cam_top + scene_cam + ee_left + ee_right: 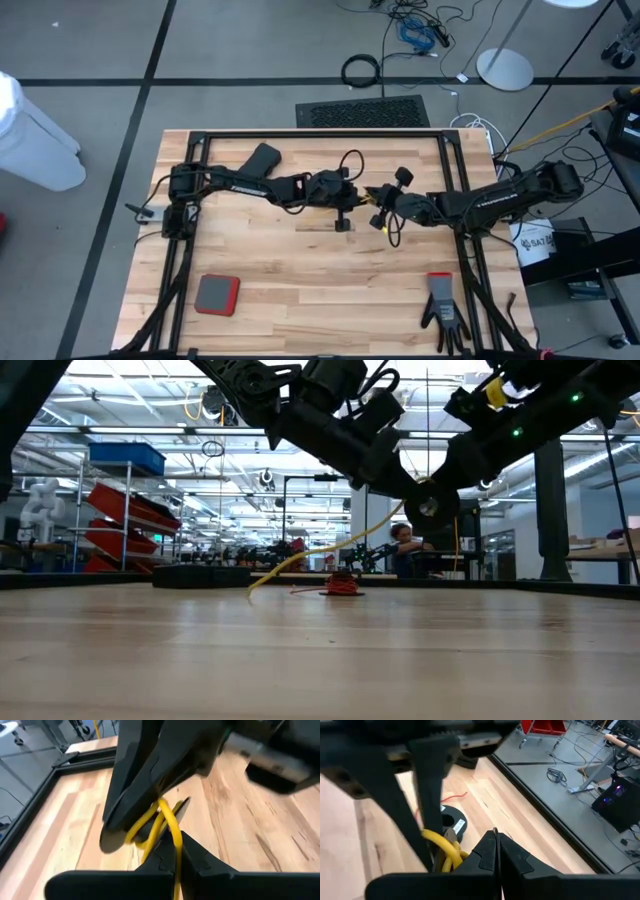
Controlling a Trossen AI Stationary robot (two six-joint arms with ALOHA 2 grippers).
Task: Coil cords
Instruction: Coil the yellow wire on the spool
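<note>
I have both arms meeting above the middle of the table. My left gripper (172,847) is clenched on the yellow cord (161,822), whose loops bunch between it and the right gripper (385,208). The right gripper is clenched too, pinching the same yellow loops. Below them a black reel (451,820) lies flat on the wood. The reddish-orange cord (340,587) is wound on the reel, with a loose end on the table (300,290).
</note>
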